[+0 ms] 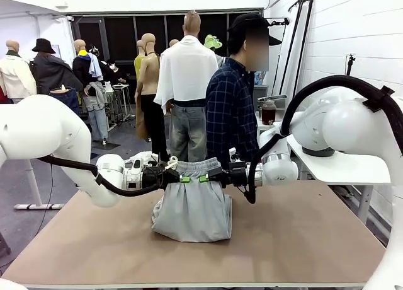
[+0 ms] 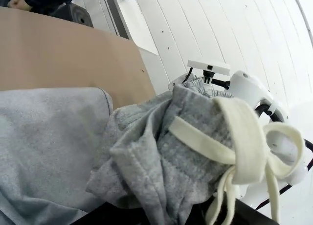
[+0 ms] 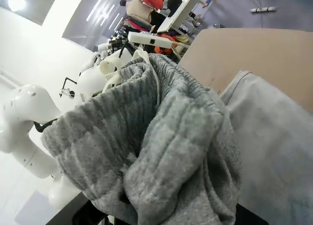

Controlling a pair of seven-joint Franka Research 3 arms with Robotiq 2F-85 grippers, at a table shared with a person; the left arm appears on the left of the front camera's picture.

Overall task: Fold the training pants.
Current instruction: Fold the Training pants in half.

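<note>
We see the training pants [image 1: 192,208] mid-table toward the far edge, waistband lifted, left gripper [image 1: 171,177] clamped on its left end, right gripper [image 1: 215,176] clamped on its right end, legs bunched on the table [image 1: 302,239], white drawstring [image 2: 254,156] dangling.

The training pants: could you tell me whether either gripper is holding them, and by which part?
Both are: the left gripper and right gripper each pinch the ribbed waistband of the training pants, at opposite ends, lifting it above the table.

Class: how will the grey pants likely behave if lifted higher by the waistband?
Probably floppy: the pants hang and pile on the table. Likely light: two small pinches hold them. The drawstring may dangle.
</note>
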